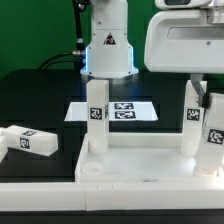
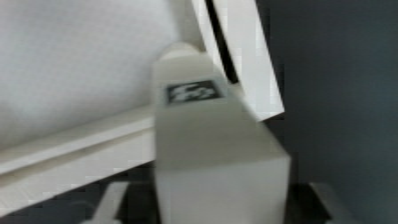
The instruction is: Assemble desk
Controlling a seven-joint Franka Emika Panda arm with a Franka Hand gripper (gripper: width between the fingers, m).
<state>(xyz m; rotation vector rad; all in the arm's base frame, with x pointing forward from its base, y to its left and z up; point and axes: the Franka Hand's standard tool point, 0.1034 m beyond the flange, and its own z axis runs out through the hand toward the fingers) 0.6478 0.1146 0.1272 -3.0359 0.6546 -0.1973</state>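
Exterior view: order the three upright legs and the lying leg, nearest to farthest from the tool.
1. Rightmost leg, at the tool, exterior view's right edge.
2. Second upright leg, just beside the first.
3. Left upright leg, left of centre.
4. Lying leg, exterior view's far left.

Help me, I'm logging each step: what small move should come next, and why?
Probably close the fingers firmly on the leg: the wrist view shows it between them, though contact isn't clear. It stands at the desk top, on the exterior view's right, so a secure grip seems needed first.
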